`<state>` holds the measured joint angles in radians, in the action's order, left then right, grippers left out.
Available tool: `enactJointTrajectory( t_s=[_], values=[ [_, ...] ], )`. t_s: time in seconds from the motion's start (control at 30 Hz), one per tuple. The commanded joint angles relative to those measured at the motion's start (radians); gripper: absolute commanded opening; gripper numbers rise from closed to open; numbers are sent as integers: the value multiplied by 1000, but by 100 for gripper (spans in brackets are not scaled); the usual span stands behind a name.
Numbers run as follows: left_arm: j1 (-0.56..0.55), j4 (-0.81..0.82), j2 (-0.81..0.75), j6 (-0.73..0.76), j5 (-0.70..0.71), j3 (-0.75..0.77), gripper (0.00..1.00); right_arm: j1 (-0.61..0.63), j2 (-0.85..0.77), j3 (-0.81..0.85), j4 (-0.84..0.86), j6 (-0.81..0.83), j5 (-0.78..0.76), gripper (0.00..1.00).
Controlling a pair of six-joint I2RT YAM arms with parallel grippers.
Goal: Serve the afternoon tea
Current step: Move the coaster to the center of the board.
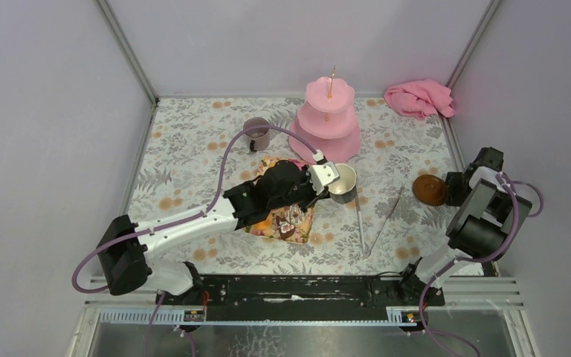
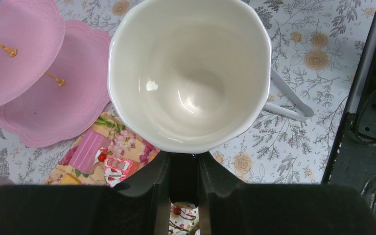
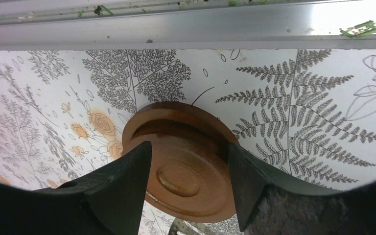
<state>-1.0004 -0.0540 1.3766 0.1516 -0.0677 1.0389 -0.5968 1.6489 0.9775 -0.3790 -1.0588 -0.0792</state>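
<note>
My left gripper (image 1: 326, 181) is shut on the handle of the black mug (image 1: 343, 183), which is upright just right of the floral tray (image 1: 301, 234). In the left wrist view the mug's white inside (image 2: 188, 73) fills the frame above the gripper (image 2: 184, 159). The pink three-tier stand (image 1: 328, 119) stands behind it, also seen as the stand (image 2: 49, 103) in the left wrist view. The grey mug (image 1: 256, 134) sits left of the stand. Small toy cakes (image 2: 112, 164) lie on the tray. My right gripper (image 3: 190, 146) is open, its fingers straddling a brown round disc (image 3: 196, 171) on the table.
A pink cloth (image 1: 418, 98) lies in the far right corner. White tongs (image 1: 375, 219) lie on the floral tablecloth between the tray and the brown disc (image 1: 429, 190). Metal frame rails border the table on all sides.
</note>
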Motion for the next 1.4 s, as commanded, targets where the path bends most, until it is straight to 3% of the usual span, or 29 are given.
enactJointTrajectory(
  t_s=[0.0, 0.3, 0.93, 1.37],
  values=[
    [6, 138, -28, 6, 20, 39, 0, -3, 49, 39, 25, 75, 67, 65],
    [6, 146, -7, 19, 35, 39, 0, 28, 121, 82, 41, 139, 104, 65],
    [13, 153, -19, 21, 52, 28, 0, 255, 206, 259, 22, 142, 54, 65],
    [56, 178, -10, 3, 55, 21, 0, 375, 398, 472, 1, 126, 47, 65]
  ],
)
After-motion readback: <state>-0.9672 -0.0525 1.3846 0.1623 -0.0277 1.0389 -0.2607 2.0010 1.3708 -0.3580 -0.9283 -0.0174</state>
